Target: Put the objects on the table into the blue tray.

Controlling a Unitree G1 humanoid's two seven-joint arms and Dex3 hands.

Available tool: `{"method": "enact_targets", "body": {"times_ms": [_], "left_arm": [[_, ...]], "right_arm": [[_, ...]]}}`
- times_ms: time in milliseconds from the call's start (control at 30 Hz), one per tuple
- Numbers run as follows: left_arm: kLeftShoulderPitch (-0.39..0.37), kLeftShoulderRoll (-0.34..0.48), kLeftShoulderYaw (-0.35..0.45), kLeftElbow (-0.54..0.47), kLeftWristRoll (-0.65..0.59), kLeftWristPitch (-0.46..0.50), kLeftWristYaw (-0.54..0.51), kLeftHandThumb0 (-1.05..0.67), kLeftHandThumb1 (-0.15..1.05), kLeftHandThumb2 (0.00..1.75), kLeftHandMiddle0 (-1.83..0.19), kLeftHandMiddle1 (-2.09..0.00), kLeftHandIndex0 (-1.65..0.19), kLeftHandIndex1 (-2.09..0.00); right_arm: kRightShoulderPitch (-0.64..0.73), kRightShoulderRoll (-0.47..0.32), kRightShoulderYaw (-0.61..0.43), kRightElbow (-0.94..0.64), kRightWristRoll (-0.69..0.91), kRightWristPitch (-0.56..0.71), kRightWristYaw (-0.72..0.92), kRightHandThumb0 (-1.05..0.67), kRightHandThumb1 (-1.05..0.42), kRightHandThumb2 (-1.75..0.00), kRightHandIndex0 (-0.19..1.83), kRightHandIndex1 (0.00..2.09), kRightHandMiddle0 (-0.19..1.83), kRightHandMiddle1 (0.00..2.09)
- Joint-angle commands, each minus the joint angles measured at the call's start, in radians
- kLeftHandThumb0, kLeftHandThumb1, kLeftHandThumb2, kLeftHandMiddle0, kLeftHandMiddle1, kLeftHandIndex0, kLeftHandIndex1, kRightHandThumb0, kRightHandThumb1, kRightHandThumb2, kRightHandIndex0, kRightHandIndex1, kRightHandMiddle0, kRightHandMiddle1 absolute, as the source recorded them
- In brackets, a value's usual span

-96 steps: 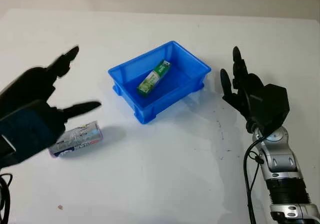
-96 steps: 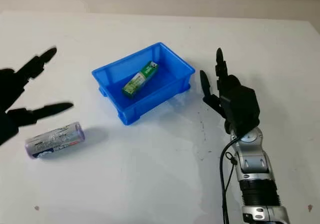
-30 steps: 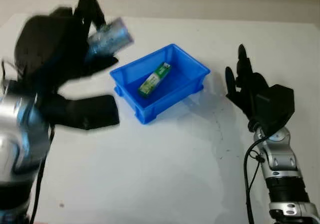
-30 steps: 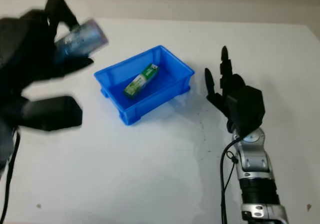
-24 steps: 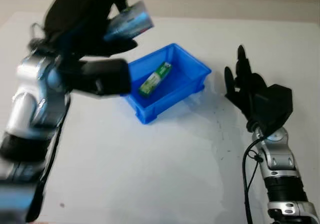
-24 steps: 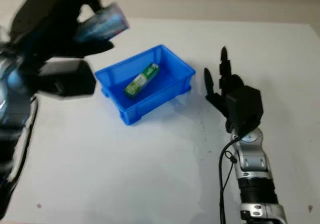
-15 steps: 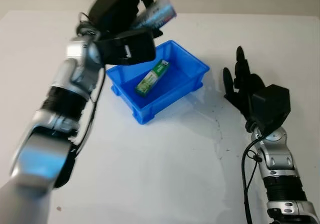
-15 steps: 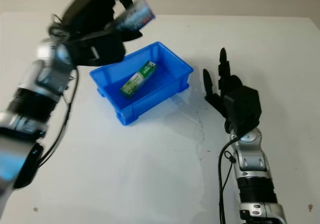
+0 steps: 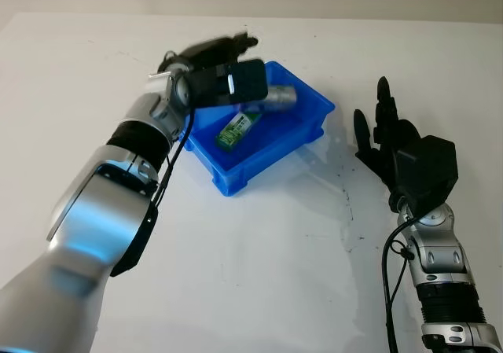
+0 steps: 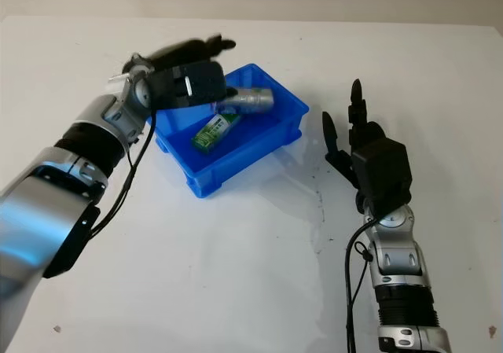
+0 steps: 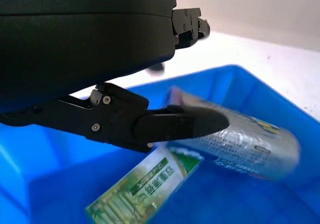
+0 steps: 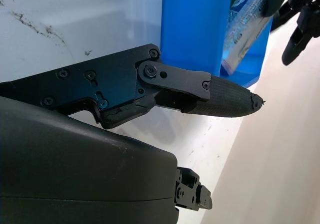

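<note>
The blue tray stands at the middle of the white table. A green tube lies inside it. A silver can is in the tray's far part beside the tube, free of my fingers; the left wrist view shows this can just past one fingertip. My left hand hovers open over the tray's far left rim. My right hand stands open, fingers up, to the right of the tray and apart from it.
The white table runs wide on all sides of the tray. A few small dark marks dot it near my right arm. The right wrist view shows the tray's outer wall close by.
My left hand picked the silver can off the table at the left, carried it up and right over the tray, and let it go there. The right hand stayed put.
</note>
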Motion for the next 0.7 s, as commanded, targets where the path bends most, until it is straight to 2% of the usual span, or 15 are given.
{"method": "enact_targets", "body": {"times_ms": [0,100,233,433,567,667], "left_arm": [[0.003,0.017,0.0,-0.013,-0.01,-0.015,0.019,-0.65,1.05,0.45,0.19,0.0,0.19,0.0],[0.021,0.034,0.026,-0.06,-0.045,-0.035,0.045,-0.66,1.05,0.47,0.18,-0.01,0.16,-0.03],[0.096,0.062,0.121,-0.21,-0.158,-0.076,0.081,-0.65,1.05,0.49,0.11,-0.06,0.1,-0.06],[0.267,0.097,0.275,-0.529,-0.333,-0.057,0.071,-0.69,1.05,0.57,0.03,-0.08,0.04,-0.09],[0.391,0.11,0.393,-0.695,-0.468,-0.064,0.064,-0.65,1.05,0.63,0.0,-0.07,0.04,-0.09],[0.477,0.103,0.484,-0.797,-0.579,-0.017,0.069,-0.68,1.05,0.62,0.06,-0.04,0.07,-0.07]], "right_arm": [[0.005,0.007,0.005,0.009,0.0,-0.017,0.0,-0.86,-1.05,-0.65,-0.19,0.0,-0.19,0.0],[0.0,0.01,0.009,0.018,-0.003,-0.025,-0.003,-0.85,-1.05,-0.66,-0.19,0.0,-0.19,0.0],[0.003,0.011,0.013,0.006,-0.006,-0.01,-0.006,-0.85,-1.05,-0.66,-0.19,0.0,-0.19,0.0],[0.004,0.01,0.014,0.012,0.001,-0.006,0.0,-0.84,-1.05,-0.66,-0.19,0.0,-0.19,0.0],[0.002,0.01,0.015,0.014,0.004,-0.006,0.008,-0.83,-1.05,-0.66,-0.19,0.0,-0.19,0.0],[-0.001,0.009,0.019,0.02,-0.004,-0.016,0.005,-0.83,-1.05,-0.67,-0.19,0.0,-0.19,0.0]]}}
